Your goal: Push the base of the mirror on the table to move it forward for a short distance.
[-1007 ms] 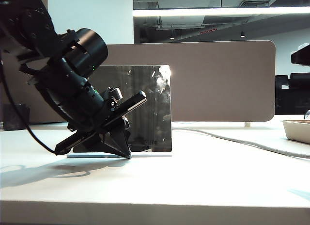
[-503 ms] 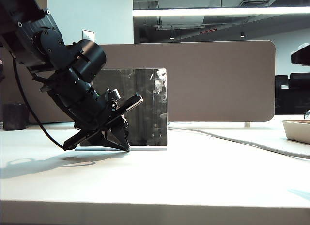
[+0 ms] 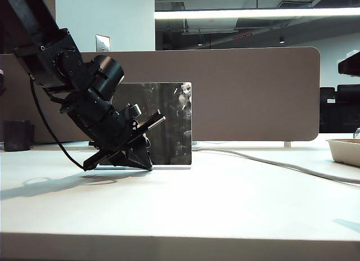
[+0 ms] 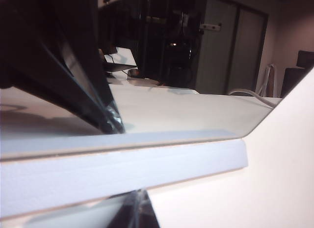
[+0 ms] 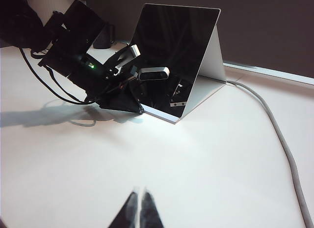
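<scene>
While you push: left gripper [image 3: 147, 164], lower left of the exterior view, presses the base of the mirror [image 3: 169, 167]; fingers closed.
Right gripper [image 5: 140, 208]: fingers closed, idle.
Next: ease off soon.

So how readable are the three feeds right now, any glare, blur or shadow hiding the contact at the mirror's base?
Exterior view: bright glare patch on the mirror, left gripper silhouetted dark, contact murky. Left wrist view: too close, the base of the mirror soft and blurred. Right wrist view: clearest, soft shadows on the table; right gripper shut, away from the mirror.
</scene>
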### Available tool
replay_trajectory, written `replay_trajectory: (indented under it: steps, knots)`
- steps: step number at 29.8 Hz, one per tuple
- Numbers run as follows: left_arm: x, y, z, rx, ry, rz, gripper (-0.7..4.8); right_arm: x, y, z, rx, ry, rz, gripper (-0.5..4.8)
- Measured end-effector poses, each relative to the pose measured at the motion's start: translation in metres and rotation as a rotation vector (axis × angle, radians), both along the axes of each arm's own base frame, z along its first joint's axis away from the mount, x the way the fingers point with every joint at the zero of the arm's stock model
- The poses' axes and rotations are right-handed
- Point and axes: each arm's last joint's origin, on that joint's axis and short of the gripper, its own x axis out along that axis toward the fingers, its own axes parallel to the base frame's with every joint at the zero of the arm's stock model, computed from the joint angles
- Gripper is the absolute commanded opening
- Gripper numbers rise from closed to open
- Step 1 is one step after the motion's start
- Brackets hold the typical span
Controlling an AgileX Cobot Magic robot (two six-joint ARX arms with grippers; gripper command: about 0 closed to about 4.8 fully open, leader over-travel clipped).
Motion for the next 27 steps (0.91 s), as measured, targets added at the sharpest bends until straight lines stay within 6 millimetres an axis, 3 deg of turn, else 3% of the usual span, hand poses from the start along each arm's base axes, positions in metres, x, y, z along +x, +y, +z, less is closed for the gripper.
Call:
replay_trajectory:
  steps: [10,27]
  knots:
    - [0.025,-0.004,-0.001,-0.019,-0.018,-0.033,-0.02,0.0,0.0,0.0,0.0,0.0,0.0,0.22]
    - [0.02,-0.006,0.006,0.068,0.019,-0.015,-0.02,0.0,0.0,0.0,0.0,0.0,0.0,0.22]
